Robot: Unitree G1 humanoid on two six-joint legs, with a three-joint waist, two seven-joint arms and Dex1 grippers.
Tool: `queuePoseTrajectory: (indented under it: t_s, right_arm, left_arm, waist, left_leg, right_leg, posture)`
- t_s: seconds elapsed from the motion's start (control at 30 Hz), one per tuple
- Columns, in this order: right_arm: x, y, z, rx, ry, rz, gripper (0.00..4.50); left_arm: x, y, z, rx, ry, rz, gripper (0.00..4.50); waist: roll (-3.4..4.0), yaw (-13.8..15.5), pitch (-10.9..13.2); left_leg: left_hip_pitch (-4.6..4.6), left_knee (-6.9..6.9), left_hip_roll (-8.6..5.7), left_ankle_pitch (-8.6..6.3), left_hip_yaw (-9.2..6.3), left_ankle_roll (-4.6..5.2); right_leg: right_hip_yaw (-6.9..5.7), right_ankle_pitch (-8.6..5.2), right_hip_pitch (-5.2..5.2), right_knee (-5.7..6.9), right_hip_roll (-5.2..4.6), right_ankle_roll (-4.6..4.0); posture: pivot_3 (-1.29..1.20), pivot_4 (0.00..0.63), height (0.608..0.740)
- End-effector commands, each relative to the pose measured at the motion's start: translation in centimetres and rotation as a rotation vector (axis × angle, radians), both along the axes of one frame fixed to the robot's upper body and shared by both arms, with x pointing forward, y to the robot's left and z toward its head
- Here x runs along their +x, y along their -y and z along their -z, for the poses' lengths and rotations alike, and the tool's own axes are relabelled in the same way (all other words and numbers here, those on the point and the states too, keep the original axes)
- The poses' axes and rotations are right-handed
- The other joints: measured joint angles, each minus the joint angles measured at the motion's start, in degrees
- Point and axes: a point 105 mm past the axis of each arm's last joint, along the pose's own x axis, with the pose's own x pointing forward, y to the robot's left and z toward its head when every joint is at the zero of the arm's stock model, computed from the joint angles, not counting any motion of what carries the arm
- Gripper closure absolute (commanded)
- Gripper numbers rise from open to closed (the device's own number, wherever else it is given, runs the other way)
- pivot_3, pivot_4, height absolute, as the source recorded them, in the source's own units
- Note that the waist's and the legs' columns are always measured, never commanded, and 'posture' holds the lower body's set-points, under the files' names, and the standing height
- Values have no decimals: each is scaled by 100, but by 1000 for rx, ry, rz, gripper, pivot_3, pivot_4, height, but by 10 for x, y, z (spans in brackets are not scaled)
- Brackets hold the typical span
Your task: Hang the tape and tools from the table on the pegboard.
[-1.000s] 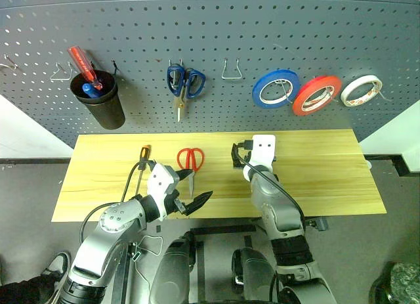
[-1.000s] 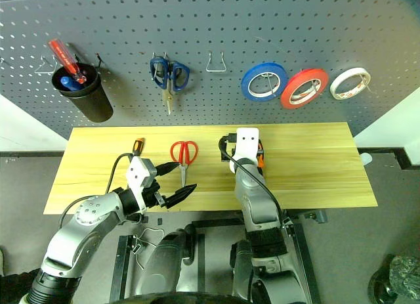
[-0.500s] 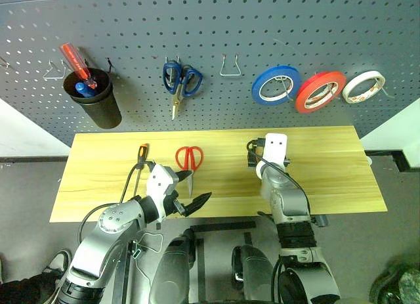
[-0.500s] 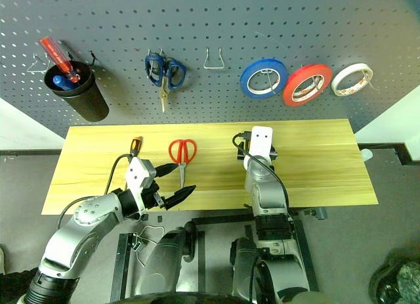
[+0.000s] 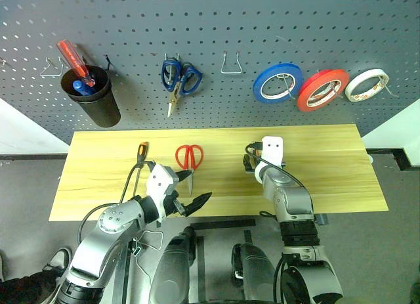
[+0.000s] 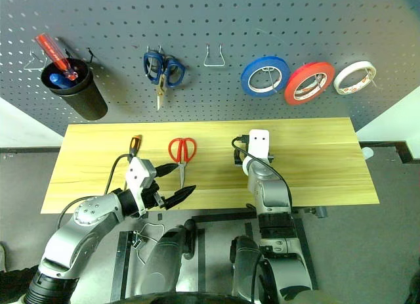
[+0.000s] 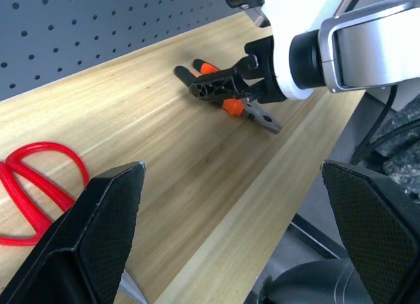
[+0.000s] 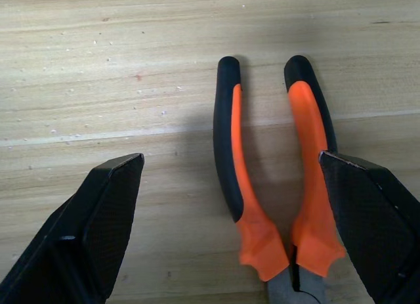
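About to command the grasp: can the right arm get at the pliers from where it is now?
Probably yes. The right gripper hangs open just above the pliers, which lie flat on the table between its fingers, with nothing in the way.

Orange-and-black pliers (image 8: 272,186) flat on table (image 5: 328,179)

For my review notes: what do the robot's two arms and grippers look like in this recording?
Both arms are silver-grey metal links with black joints. Each wrist ends in a white housing with a loose black cable looping along the forearm. The left gripper and the right gripper each have two black, pointed fingers with a fine cross-hatched texture. I see no lettering or markings.
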Motion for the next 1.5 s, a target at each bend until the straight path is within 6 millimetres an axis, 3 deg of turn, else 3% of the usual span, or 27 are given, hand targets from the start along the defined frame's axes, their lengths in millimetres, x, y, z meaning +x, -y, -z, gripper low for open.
queuePoseTrajectory:
  t_s: [0.03, 0.53, 1.4, 1.5]
  right_arm:
    - [3, 3, -15, -9, 59, 15, 38]
    - [0, 1, -2, -28, -9, -30, 38]
    - [4, 15, 1, -68, -63, 1, 38]
    - [1, 6, 4, -3, -96, -64, 38]
  left_arm:
    - [-4, 3, -8, -8, 28, 15, 0]
    - [-6, 6, -9, -8, 33, 24, 0]
    - [-4, 6, -12, -12, 41, 20, 0]
    - [-5, 6, -12, -12, 43, 18, 0]
  waist:
    - [1, 0, 2]
    - [0, 4, 25]
    - [-2, 6, 74]
    - [-2, 8, 76]
  left_leg:
    - [0, 0, 0, 0, 0, 0]
    - [0, -1, 0, 1, 2, -2]
    - [-1, -3, 0, 3, 6, -6]
    - [-1, -4, 0, 3, 6, -6]
  right_leg:
    - [0, 0, 0, 0, 0, 0]
    - [-1, 0, -2, 0, 2, 1]
    - [-1, 0, -6, 0, 2, 2]
    - [-1, 0, -6, 0, 2, 2]
  posture:
    - [121, 347, 714]
    - [121, 346, 714]
    - [121, 351, 714]
    - [124, 353, 714]
